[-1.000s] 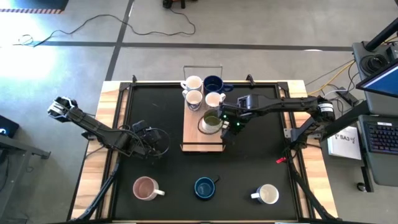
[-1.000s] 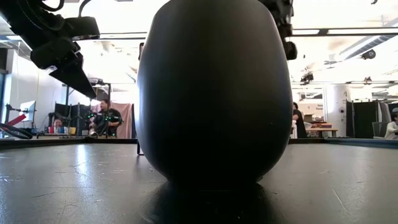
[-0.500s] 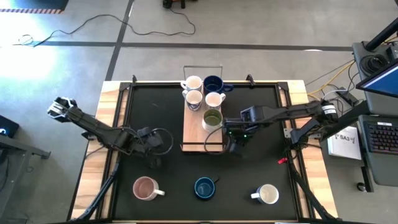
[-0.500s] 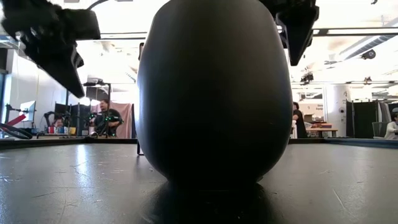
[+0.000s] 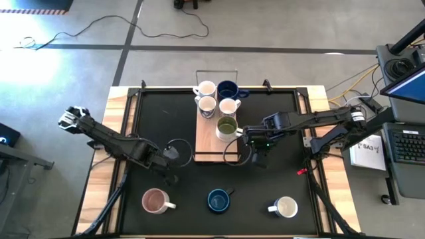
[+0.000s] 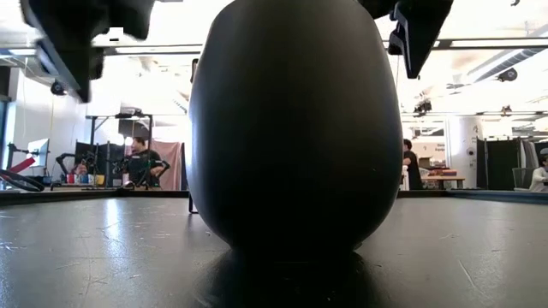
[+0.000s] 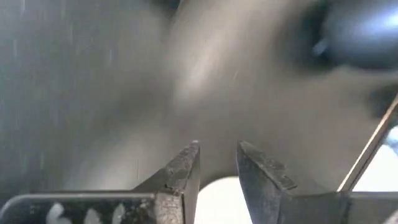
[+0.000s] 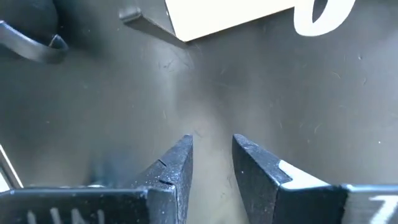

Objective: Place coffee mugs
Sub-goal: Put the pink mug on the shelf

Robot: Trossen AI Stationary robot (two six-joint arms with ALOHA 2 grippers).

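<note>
- Counter: black mat under both arms, wood edges either side.
- Wooden tray: between the two grippers, wire handle frame at its far end; near end bare.
- Five coffee mugs bunched on the tray's far half, beyond both grippers: white mug, dark blue mug, second white mug, third white mug, olive green mug.
- Olive green mug sits closest to the right gripper, just beside it on the tray side, not touching.
- Three mugs lined up along the near counter edge, well apart from each other: pink-inside mug nearest the left gripper, second dark blue mug midway between grippers, cream mug on the right gripper's side.
- Low view blocked by a dark rounded body dead centre, likely that near dark blue mug; people in the room behind, uninvolved.
- Right gripper: over bare mat just off the tray's right edge; fingers parted with a narrow gap, empty.
- Left gripper: over mat off the tray's near-left corner; fingers slightly apart, nothing held.
- Step, judged: between placements, both arms empty, three mugs off the tray.
- Next move, judged: left gripper closest to the pink-inside mug; needs wider opening, descent onto rim or handle, then a carry to the tray's bare near half.
</note>
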